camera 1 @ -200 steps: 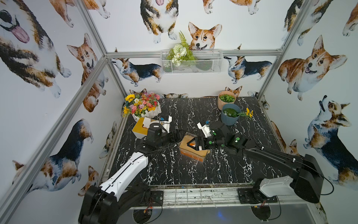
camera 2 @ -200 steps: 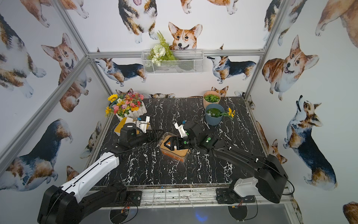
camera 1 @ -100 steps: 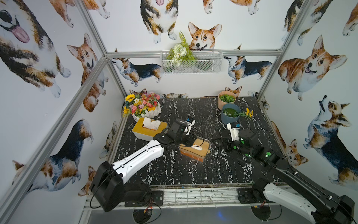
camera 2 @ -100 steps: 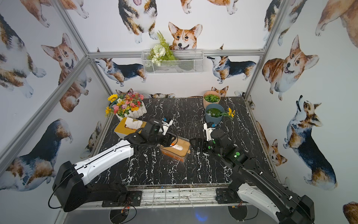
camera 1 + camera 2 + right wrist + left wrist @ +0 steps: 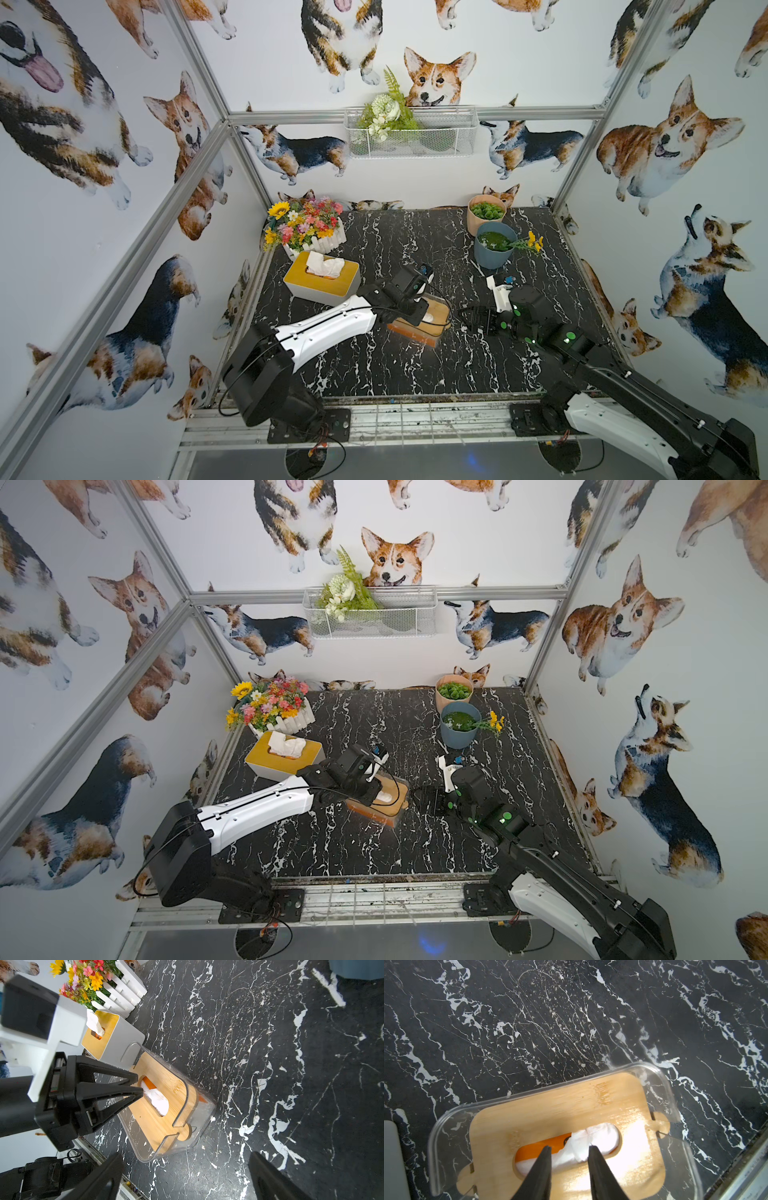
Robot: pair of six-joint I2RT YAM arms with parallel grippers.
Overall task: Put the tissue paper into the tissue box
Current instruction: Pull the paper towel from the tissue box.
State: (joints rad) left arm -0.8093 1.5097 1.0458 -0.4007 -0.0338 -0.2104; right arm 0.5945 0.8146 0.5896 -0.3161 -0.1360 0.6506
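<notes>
In both top views the clear tissue box (image 5: 440, 309) with a bamboo lid is seen near the middle of the black marble tabletop (image 5: 395, 365). The left claw (image 5: 419, 314) is set over the lid's slot, where a white patch of tissue paper (image 5: 429, 318) is visible. The right claw (image 5: 424, 800) is held just beside the box, apart from it. A white box (image 5: 320, 286) with a yellow lid is seen toward the left wall, well apart from both claws. In the left wrist view the left claw (image 5: 569, 1147) is shown partly closed. Its fingers (image 5: 542, 1167) are placed at the slot's rim and the tissue paper (image 5: 598, 1134) is tucked in the slot between and beyond the tips. Whether the paper is pinched cannot be told. In the right wrist view the right claw (image 5: 186, 1154) is seen spread wide and holding nothing. The tissue box (image 5: 153, 1124) is viewed past it, with the tissue paper (image 5: 158, 1101) lying in the slot at the left claw (image 5: 140, 1084) tips.
</notes>
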